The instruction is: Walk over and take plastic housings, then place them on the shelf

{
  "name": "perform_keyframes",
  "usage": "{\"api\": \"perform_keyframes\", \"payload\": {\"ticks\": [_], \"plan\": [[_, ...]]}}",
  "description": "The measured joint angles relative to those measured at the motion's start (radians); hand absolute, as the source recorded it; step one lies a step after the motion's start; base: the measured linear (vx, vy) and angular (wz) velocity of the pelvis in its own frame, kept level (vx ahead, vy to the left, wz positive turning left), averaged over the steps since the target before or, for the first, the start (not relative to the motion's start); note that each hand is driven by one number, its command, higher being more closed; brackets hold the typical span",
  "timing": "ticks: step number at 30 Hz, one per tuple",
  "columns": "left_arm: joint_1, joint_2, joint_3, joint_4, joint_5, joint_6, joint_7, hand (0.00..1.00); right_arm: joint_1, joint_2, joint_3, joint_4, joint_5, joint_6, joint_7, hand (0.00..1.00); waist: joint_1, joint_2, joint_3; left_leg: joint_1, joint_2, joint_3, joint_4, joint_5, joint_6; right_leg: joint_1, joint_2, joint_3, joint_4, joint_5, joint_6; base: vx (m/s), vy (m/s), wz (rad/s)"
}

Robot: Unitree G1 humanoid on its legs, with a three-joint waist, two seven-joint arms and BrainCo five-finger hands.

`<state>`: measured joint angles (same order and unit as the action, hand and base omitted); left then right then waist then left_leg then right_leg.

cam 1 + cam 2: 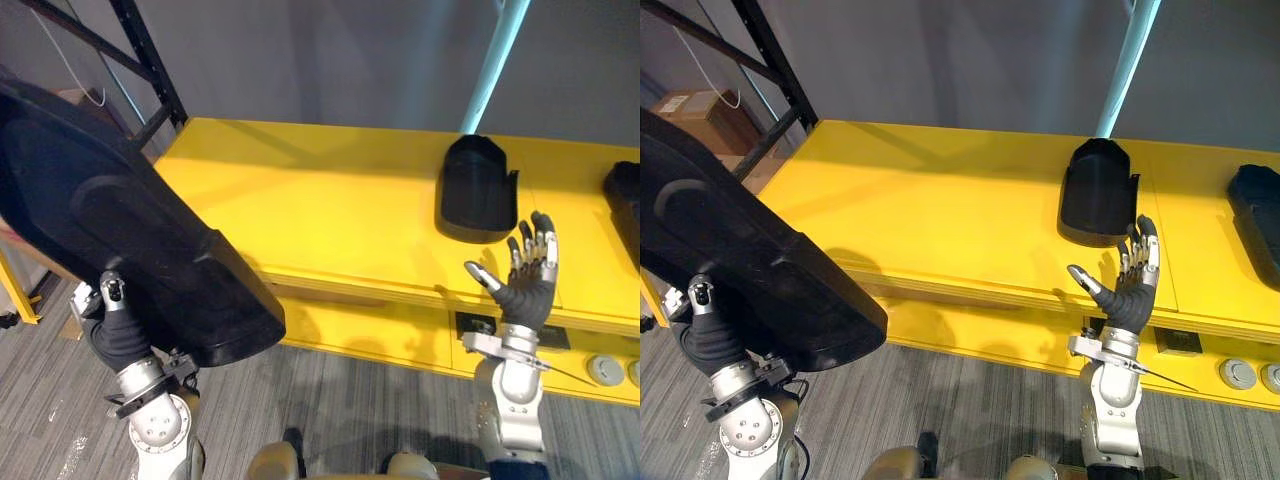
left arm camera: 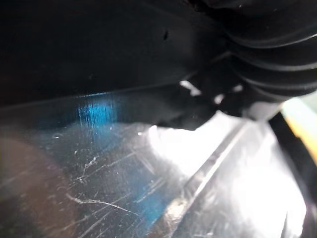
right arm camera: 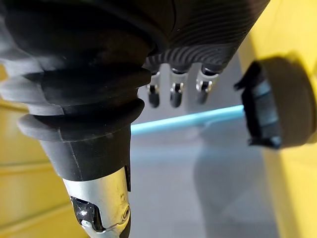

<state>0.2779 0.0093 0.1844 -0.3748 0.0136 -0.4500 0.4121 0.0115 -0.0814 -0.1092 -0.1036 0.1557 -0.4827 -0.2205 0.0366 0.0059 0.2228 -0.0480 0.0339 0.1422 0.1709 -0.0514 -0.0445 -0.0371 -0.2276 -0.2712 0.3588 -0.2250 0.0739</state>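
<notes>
Your right hand [image 1: 527, 290] is hovering open, small black housing [image 1: 478, 190] just beyond it; large black housing [image 1: 120, 220] is resting over your left hand [image 1: 115, 325], grasp unclear

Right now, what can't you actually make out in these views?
1. The left hand: its hold on the large black housing is hidden behind that housing in the eye views, and the left wrist view is too close to tell.
2. The right-end housing on the shelf: cut off by the eye views' edge.
3. The round fittings on the shelf front: too small to identify.
</notes>
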Motion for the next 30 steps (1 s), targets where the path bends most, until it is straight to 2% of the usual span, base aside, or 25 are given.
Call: {"api": "perform_keyframes", "payload": {"ticks": [3, 6, 9, 10, 12, 13, 15, 18, 22, 24, 26, 28, 30], "plan": [[-0.001, 0.001, 0.003, 0.000, 0.009, 0.000, -0.031, 1.00, 0.022, 0.017, 0.001, 0.000, 0.008, 0.004, -0.014, 0.00, -0.007, -0.006, 0.000, 0.029, -0.020, 0.018, -0.013, -0.007, 0.001, 0.007, -0.012, 0.037, -0.017, 0.024, 0.028, -0.07, 0.144, -0.34], [-0.001, 0.010, 0.047, -0.013, 0.043, 0.026, -0.084, 1.00, 0.044, 0.037, 0.010, -0.004, 0.058, 0.006, 0.003, 0.00, -0.021, 0.002, -0.009, 0.050, -0.030, 0.073, -0.068, -0.002, 0.006, 0.008, -0.003, 0.087, -0.113, 0.096, 0.046, -0.04, 0.135, -0.54], [-0.030, 0.078, 0.079, -0.018, 0.034, 0.107, -0.137, 1.00, 0.085, 0.042, 0.058, -0.034, 0.018, 0.019, 0.033, 0.00, -0.038, -0.001, -0.023, 0.067, -0.031, 0.146, -0.111, -0.002, 0.006, 0.023, 0.008, 0.126, -0.241, 0.183, 0.051, 0.00, 0.158, -0.63], [-0.045, 0.091, 0.079, -0.018, 0.034, 0.127, -0.144, 1.00, 0.096, 0.042, 0.066, -0.049, 0.018, 0.023, 0.043, 0.00, -0.045, -0.003, -0.026, 0.066, -0.033, 0.151, -0.112, -0.002, 0.006, 0.025, 0.008, 0.129, -0.254, 0.190, 0.052, 0.02, 0.081, -0.28], [-0.134, 0.145, 0.075, 0.030, 0.026, 0.207, -0.167, 1.00, 0.116, 0.038, 0.087, -0.090, 0.016, 0.034, 0.094, 0.00, -0.058, -0.009, -0.033, 0.071, -0.034, 0.175, -0.124, 0.001, 0.011, 0.024, 0.010, 0.140, -0.282, 0.212, 0.055, 0.04, 0.067, -0.24], [-0.166, 0.158, 0.074, 0.059, 0.020, 0.231, -0.169, 1.00, 0.119, 0.034, 0.088, -0.093, 0.018, 0.039, 0.108, 0.00, -0.063, -0.009, -0.036, 0.071, -0.034, 0.177, -0.125, 0.004, 0.015, 0.024, 0.013, 0.140, -0.286, 0.218, 0.061, 0.05, 0.015, -0.15], [-0.275, 0.198, 0.075, 0.211, -0.041, 0.319, -0.163, 1.00, 0.121, 0.004, 0.097, -0.093, 0.028, 0.082, 0.164, 0.00, -0.086, -0.002, -0.048, 0.071, -0.031, 0.186, -0.124, 0.005, 0.016, 0.023, 0.022, 0.148, -0.296, 0.230, 0.066, 0.05, -0.008, -0.12], [-0.405, 0.254, 0.076, 0.451, -0.144, 0.394, -0.157, 1.00, 0.118, -0.052, 0.114, -0.093, 0.049, 0.121, 0.230, 0.00, -0.113, 0.007, -0.050, 0.061, -0.021, 0.204, -0.123, 0.005, 0.017, 0.015, 0.038, 0.174, -0.329, 0.259, 0.063, 0.04, -0.008, -0.25], [-0.538, 0.313, 0.076, 0.630, -0.244, 0.431, -0.155, 1.00, 0.093, -0.104, 0.122, -0.093, 0.090, 0.139, 0.308, 0.00, -0.141, 0.016, -0.044, 0.053, -0.016, 0.226, -0.125, 0.005, 0.017, -0.004, 0.050, 0.217, -0.363, 0.284, 0.061, 0.00, -0.013, -0.31], [-0.617, 0.351, 0.076, 0.680, -0.293, 0.452, -0.155, 1.00, 0.071, -0.127, 0.134, -0.093, 0.109, 0.139, 0.350, 0.00, -0.163, 0.032, -0.031, 0.044, -0.020, 0.228, -0.125, 0.005, 0.017, -0.016, 0.051, 0.228, -0.373, 0.295, 0.061, -0.03, 0.000, -0.16], [-0.705, 0.395, 0.076, 0.747, -0.314, 0.476, -0.151, 1.00, 0.053, -0.150, 0.160, -0.093, 0.116, 0.143, 0.378, 0.00, -0.164, 0.052, -0.009, 0.046, -0.020, 0.226, -0.125, 0.005, 0.018, -0.026, 0.055, 0.250, -0.374, 0.300, 0.062, -0.04, -0.003, -0.27], [-0.772, 0.442, 0.063, 0.814, -0.318, 0.481, -0.150, 1.00, 0.027, -0.176, 0.199, -0.094, 0.137, 0.153, 0.395, 0.00, -0.165, 0.066, 0.018, 0.044, -0.015, 0.224, -0.126, 0.005, 0.017, -0.041, 0.056, 0.269, -0.371, 0.301, 0.061, -0.06, -0.032, -0.30], [-0.835, 0.491, 0.028, 0.870, -0.320, 0.503, -0.151, 1.00, 0.006, -0.199, 0.235, -0.095, 0.152, 0.169, 0.408, 0.00, -0.177, 0.075, 0.044, 0.029, -0.016, 0.223, -0.125, 0.005, 0.017, -0.062, 0.056, 0.277, -0.365, 0.302, 0.060, -0.07, -0.022, -0.14]]}}
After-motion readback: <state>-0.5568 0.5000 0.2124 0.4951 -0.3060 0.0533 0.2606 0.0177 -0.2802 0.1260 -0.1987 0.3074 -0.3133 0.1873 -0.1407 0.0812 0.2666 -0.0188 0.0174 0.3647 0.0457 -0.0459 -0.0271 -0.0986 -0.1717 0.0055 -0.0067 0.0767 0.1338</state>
